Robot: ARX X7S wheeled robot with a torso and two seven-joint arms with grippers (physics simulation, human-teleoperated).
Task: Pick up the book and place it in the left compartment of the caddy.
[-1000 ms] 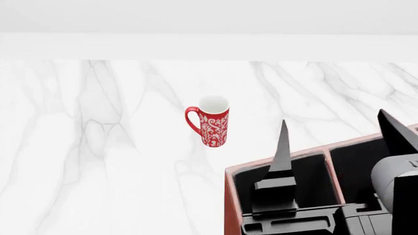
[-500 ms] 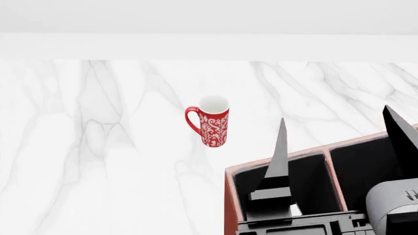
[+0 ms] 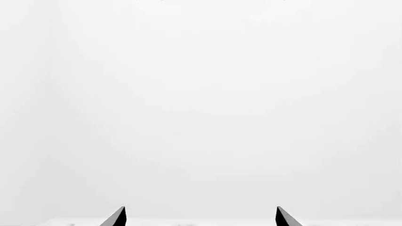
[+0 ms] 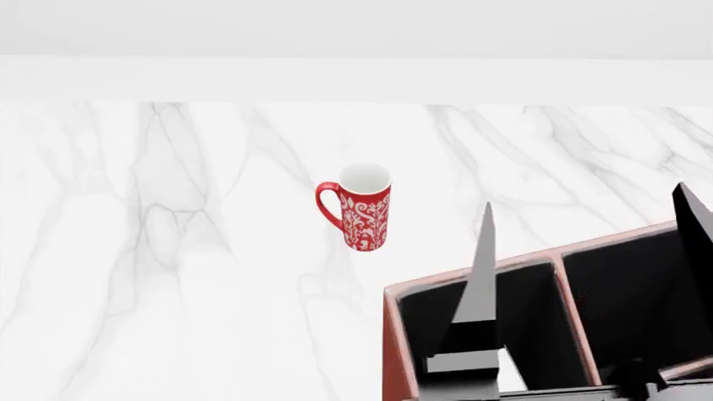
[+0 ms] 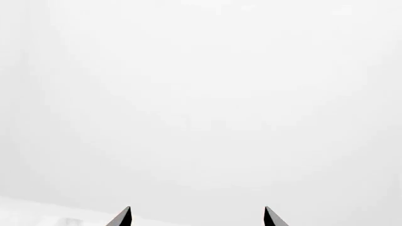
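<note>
Red white-patterned mug (image 4: 359, 207), reddish-brown black-lined caddy (image 4: 392, 334), grey-veined white marble table (image 4: 167, 251).

Marble, glaze and leather-like surfaces

The worktop (image 4: 167, 251) looked like smooth white marble with grey veins; the mug (image 4: 363, 209) was glossy red with white pattern; the caddy (image 4: 392, 351) showed a reddish-brown leather-like rim and matt black lining.

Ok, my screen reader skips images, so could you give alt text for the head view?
A red patterned mug stands upright on a white marble table. At lower right, two dark pincer fingers stand in front of a reddish-brown caddy with black compartments.
</note>
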